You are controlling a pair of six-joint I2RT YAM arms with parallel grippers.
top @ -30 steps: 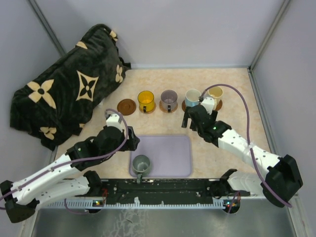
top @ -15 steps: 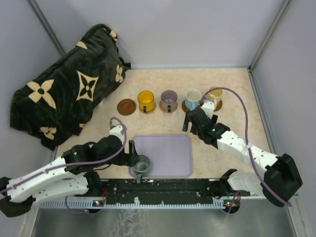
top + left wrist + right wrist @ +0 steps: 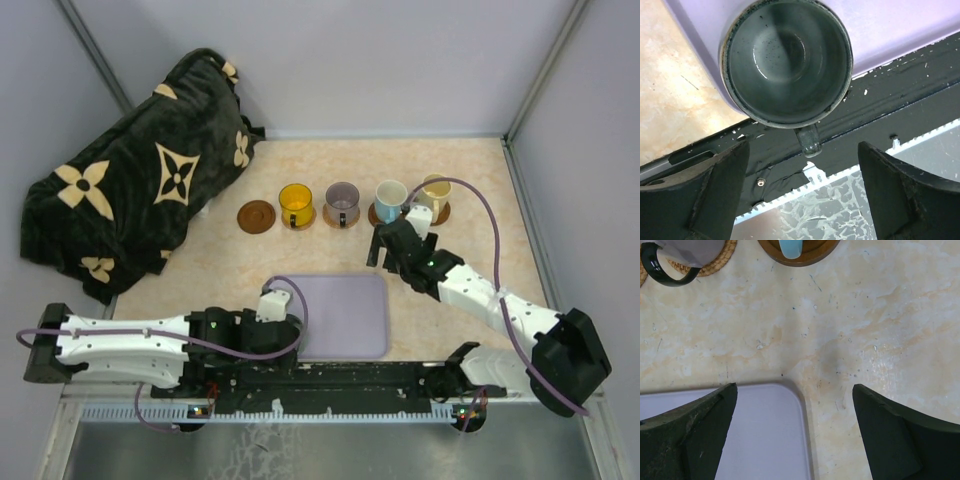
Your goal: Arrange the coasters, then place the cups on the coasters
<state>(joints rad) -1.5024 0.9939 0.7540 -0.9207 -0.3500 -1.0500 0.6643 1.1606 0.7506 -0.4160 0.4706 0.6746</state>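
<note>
Since the left gripper point(image 3: 802, 148) has swung to the near-left corner of the lavender rectangular tray point(image 3: 900, 25), it is hovering wide open, empty, over the grey-green handled mug point(image 3: 787, 60) there (last one uncoastered); the right gripper point(image 3: 795, 388) is hanging open too.

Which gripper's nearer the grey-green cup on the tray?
Left. The left gripper hangs open just above the grey-green cup; the right gripper hovers across the tray, by its far-right corner.
</note>
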